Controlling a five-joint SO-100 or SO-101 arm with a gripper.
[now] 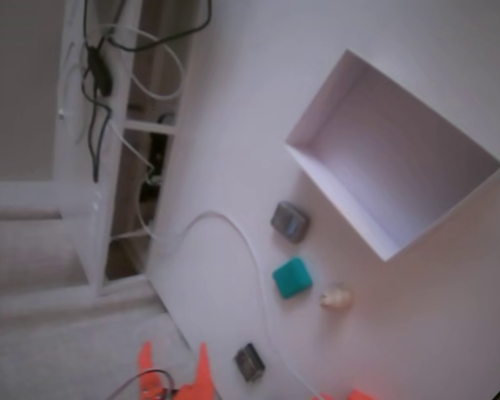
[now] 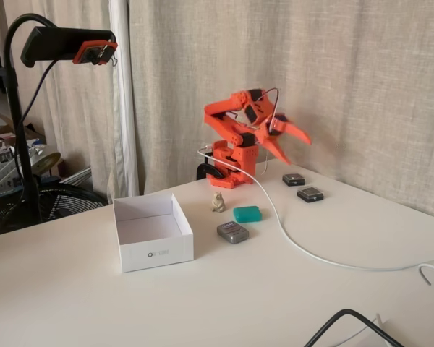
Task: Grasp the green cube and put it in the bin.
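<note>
A white table (image 2: 94, 303) carries everything in both fixed views. The green cube (image 2: 247, 213) lies toward the middle of the surface, free of any grasp, with a dark grey block (image 2: 233, 231) just beside it on one side and a small beige figurine (image 2: 218, 202) near it on the other; none of the three touch. In the view from above, the cube (image 1: 292, 277) sits between the grey block (image 1: 289, 222) and the beige lump (image 1: 336, 297), and the bin (image 1: 400, 242), a white open-top box, stands near them with nothing inside. The side view shows the bin (image 2: 153, 253) nearer the front edge, apart from the cube. Only the side view shows the whole orange arm (image 2: 235, 141), mounted near the table's far edge before a curtain, folded high, its gripper (image 2: 286, 141) raised in the air well above the cube with its two fingers spread and nothing between them, though motion blur softens their outline. The view from above catches only the orange fingertips (image 1: 202, 367) at its bottom edge. A white cable (image 2: 304, 249) runs from the arm's base across the surface past the cube. Two small dark blocks (image 2: 310, 194) lie near the far edge in the side view; the view from above shows only one (image 1: 249, 362). A camera on a black stand (image 2: 65, 45) rises at the left of the side view.
</note>
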